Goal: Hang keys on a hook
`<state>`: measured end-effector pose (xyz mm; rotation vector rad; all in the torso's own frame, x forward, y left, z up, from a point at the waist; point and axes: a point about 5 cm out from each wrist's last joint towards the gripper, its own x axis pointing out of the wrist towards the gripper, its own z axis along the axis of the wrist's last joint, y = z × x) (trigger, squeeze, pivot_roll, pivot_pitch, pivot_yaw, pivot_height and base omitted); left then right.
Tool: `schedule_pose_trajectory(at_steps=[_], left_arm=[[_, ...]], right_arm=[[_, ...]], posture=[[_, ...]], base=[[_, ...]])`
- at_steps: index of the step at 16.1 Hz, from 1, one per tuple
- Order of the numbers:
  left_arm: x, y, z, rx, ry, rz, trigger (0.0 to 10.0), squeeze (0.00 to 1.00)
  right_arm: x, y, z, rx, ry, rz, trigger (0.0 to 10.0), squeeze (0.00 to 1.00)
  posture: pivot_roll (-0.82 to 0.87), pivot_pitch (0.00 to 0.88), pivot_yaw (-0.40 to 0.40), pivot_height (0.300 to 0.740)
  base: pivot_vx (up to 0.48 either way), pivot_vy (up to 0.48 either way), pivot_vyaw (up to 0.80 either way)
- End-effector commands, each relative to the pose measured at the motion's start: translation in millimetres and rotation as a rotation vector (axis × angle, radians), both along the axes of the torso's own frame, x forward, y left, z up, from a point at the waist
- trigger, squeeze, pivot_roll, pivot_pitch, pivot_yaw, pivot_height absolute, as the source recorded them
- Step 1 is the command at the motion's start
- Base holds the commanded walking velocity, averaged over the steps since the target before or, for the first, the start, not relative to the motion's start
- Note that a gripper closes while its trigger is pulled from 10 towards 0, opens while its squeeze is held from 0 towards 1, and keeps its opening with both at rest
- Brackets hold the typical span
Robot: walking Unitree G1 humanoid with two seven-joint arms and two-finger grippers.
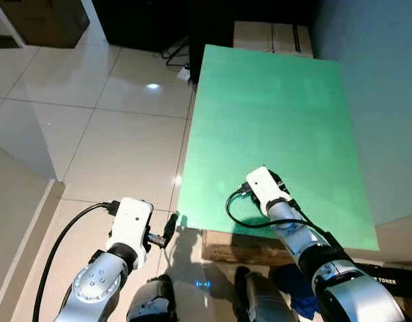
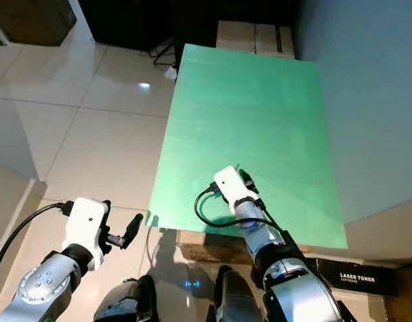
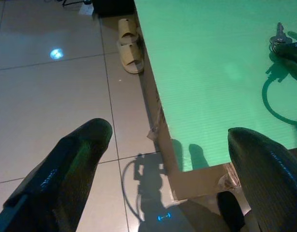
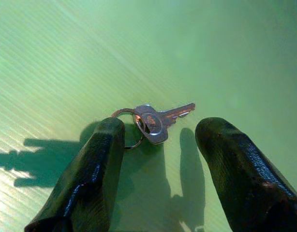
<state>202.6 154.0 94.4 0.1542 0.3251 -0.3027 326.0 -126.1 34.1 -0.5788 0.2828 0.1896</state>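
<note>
A silver key on a small ring (image 4: 155,123) lies flat on the green board (image 1: 273,114). My right gripper (image 4: 163,133) hovers low over it, open, with one black finger on each side of the key and the ring close to one fingertip (image 4: 110,133). In the eye views the right wrist (image 1: 263,184) reaches over the board's near part. The left gripper (image 3: 170,140) is open and holds nothing, out over the tiled floor just off the board's near left corner (image 1: 182,218). The key (image 3: 279,35) also appears far off in the left wrist view.
The green board rests on a low cardboard base (image 1: 223,248). Cardboard boxes (image 1: 273,37) stand at its far end, with cables (image 1: 176,54) on the floor beside them. A pair of sandals (image 3: 129,46) lies beside the board. A toner box (image 2: 357,276) sits at the near right.
</note>
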Motion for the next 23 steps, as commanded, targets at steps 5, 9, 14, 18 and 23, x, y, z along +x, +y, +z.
schedule_pose_trajectory(at_steps=[5, 9, 14, 18, 23], left_arm=[[-2.7, 1.0, 0, 0.011, 0.012, -0.003, 10.0, 0.0], [-1.4, 2.1, 0, 0.013, 0.014, -0.003, 10.0, 0.0], [0.8, 1.0, 0, 0.012, 0.01, -0.004, 10.0, 0.0], [1.4, -0.4, -1, 0.01, 0.009, -0.005, 10.0, 0.0], [2.1, -1.0, 0, 0.01, 0.005, -0.009, 10.0, 0.0]], right_arm=[[-13.1, -11.4, -16, -0.027, 0.039, -0.012, 0.0, 0.0], [-13.1, -8.1, -14, -0.01, 0.016, -0.003, 0.0, 0.0], [3.2, 7.3, 18, 0.009, -0.16, 0.066, 0.0, 0.0], [15.4, 21.8, 53, 0.071, -0.291, 0.11, 0.0, 0.0], [13.8, 3.5, 30, 0.054, -0.156, -0.013, 10.0, 1.0]], posture=[[0.02, 0.316, 0.019, 0.723], [0.02, 0.32, 0.023, 0.723], [0.01, 0.318, 0.021, 0.723], [0.0, 0.31, 0.022, 0.723], [0.01, 0.3, 0.027, 0.723]], base=[[0.0, 0.0, 0.0], [0.0, 0.0, 0.0], [0.0, 0.0, 0.0], [0.0, 0.0, 0.0], [0.0, 0.0, 0.0]])
